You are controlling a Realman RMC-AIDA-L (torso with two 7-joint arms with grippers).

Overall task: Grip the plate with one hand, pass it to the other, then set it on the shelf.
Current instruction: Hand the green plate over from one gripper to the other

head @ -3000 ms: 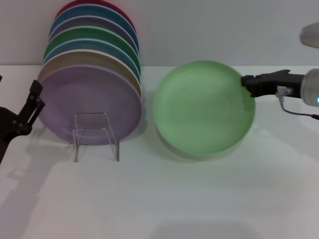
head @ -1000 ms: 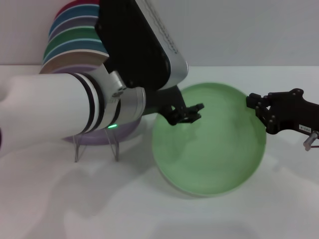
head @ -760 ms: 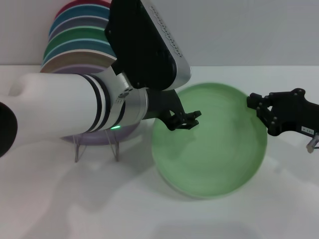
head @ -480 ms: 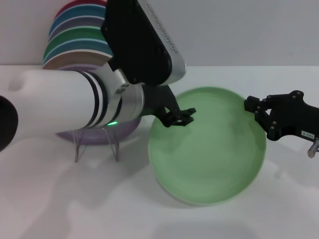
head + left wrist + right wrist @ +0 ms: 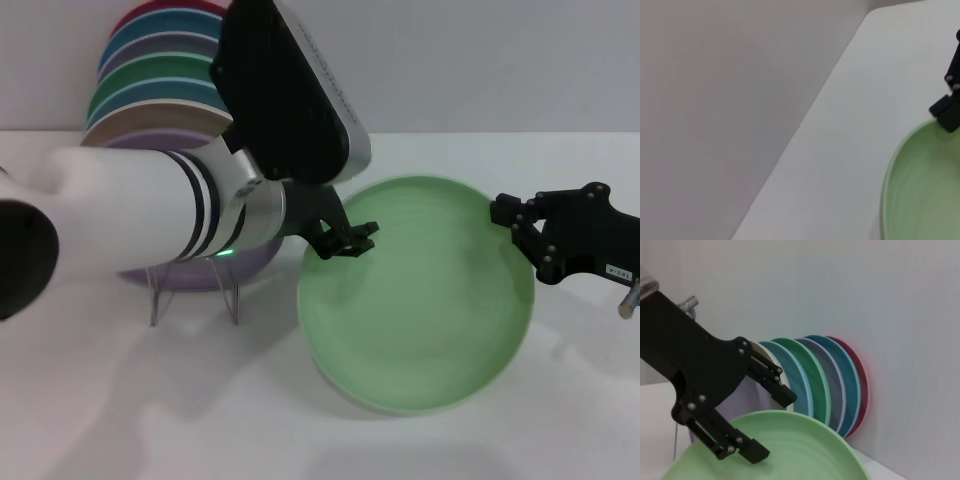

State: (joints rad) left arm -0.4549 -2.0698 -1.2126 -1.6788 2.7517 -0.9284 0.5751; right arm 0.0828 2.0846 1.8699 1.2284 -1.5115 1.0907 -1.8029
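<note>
The pale mint-green plate hangs tilted above the table, held by its right rim. My right gripper, black, is shut on that rim. My left gripper, on the silver and black-banded arm with a green light, is at the plate's upper-left rim. In the right wrist view the left gripper is open, one finger over the plate's face and the other behind the rim. The left wrist view shows the plate's edge and the right gripper. The metal wire shelf stands left, partly hidden by my left arm.
A row of upright coloured plates leans against the back wall at the far left, the lilac plate in front, just behind the shelf. My bulky left arm spans the left half of the table.
My left arm swung in from the far left to the plate's upper-left rim; in the last half second its gripper shifted slightly left. The right gripper and plate have moved and risen a little.
</note>
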